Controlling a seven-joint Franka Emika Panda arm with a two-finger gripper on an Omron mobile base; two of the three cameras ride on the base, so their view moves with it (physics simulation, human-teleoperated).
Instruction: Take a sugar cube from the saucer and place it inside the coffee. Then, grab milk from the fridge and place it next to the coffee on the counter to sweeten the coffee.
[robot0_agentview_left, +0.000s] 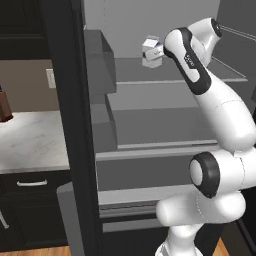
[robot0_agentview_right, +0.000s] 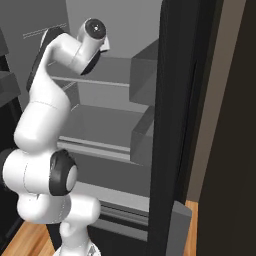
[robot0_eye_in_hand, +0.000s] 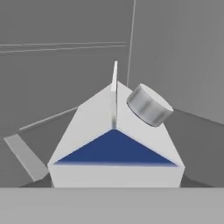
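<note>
The fridge (robot0_agentview_left: 75, 125) stands open, its grey shelves bare. On the upper shelf (robot0_agentview_left: 150, 75) is the milk (robot0_agentview_left: 150, 50), a white carton that leans slightly. In the hand view the milk's gable top (robot0_eye_in_hand: 114, 131) sits very close, with a blue panel and a grey round cap (robot0_eye_in_hand: 148, 105). My arm reaches in from the lower right, and the hand is right at the carton's right side. The carton sits where the jaws are, and its tilt fits a grip. The fingers are hidden behind the wrist and the carton. The saucer and the coffee are out of view.
The marbled counter (robot0_agentview_left: 30, 140) lies left of the fridge over black cabinets with a silver handle (robot0_agentview_left: 31, 183). A brown object (robot0_agentview_left: 4, 107) stands at its left edge. Grey door bins (robot0_agentview_left: 100, 65) hang on the left door, and the right door (robot0_agentview_right: 172, 125) stands close beside the arm.
</note>
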